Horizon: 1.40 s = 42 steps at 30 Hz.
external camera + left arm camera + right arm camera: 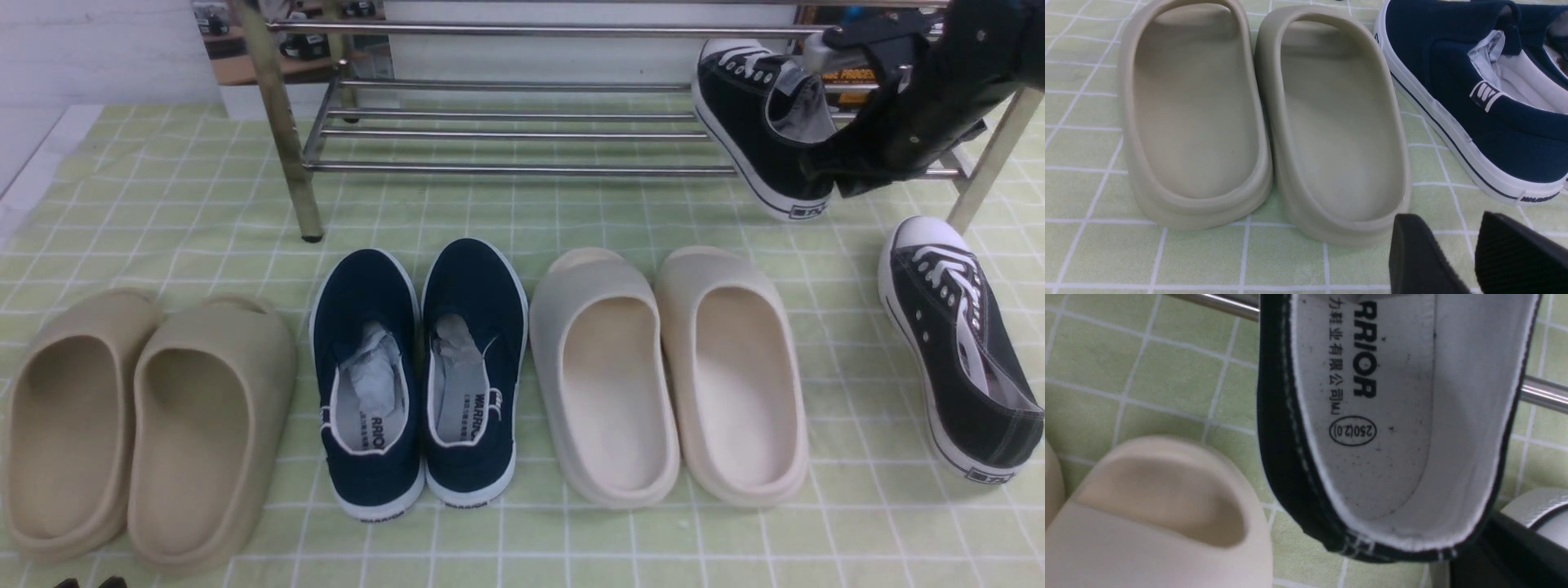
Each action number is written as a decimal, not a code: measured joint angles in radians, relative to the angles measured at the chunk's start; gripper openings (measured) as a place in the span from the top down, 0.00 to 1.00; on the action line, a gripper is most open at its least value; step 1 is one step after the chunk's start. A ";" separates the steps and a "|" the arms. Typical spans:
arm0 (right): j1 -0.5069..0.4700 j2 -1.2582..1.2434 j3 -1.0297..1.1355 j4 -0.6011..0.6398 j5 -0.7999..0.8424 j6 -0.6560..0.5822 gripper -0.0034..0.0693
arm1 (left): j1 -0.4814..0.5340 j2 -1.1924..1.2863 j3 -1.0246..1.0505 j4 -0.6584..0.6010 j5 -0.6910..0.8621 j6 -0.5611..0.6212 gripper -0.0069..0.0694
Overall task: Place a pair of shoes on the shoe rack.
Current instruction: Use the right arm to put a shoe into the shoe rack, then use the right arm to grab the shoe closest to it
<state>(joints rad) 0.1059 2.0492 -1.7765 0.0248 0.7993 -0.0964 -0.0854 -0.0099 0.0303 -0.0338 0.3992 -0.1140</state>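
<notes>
Eight shoes and one shoe rack on a green checked cloth. Two are black sneakers. The raised sneaker hangs tilted, toe up, at the rack's right end by its lower tier (whether it touches the bars cannot be told). Its heel is beside the slightly open right gripper. The other sneaker lies before the rack's right leg. In front of the rack stand two navy slip-ons, two cream slides and two tan slides. The left gripper, well before the rack's left end, stands parted and empty.
</notes>
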 joint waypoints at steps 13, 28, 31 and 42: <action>0.001 -0.255 -0.007 -0.135 0.320 0.203 0.28 | 0.000 0.000 0.000 0.000 0.000 0.000 0.60; 0.002 -0.214 0.472 -0.217 0.172 0.407 0.32 | 0.000 0.000 0.000 0.000 0.000 0.000 0.60; 0.002 -0.143 0.485 -0.225 0.108 0.433 0.47 | 0.000 0.000 0.000 0.000 0.000 0.000 0.60; 0.005 -0.212 0.415 -0.218 0.228 0.345 0.89 | 0.000 0.000 0.000 0.000 0.000 0.000 0.60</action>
<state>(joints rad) 0.1113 1.8373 -1.3619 -0.1930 1.0271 0.2491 -0.0854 -0.0099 0.0303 -0.0338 0.3992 -0.1140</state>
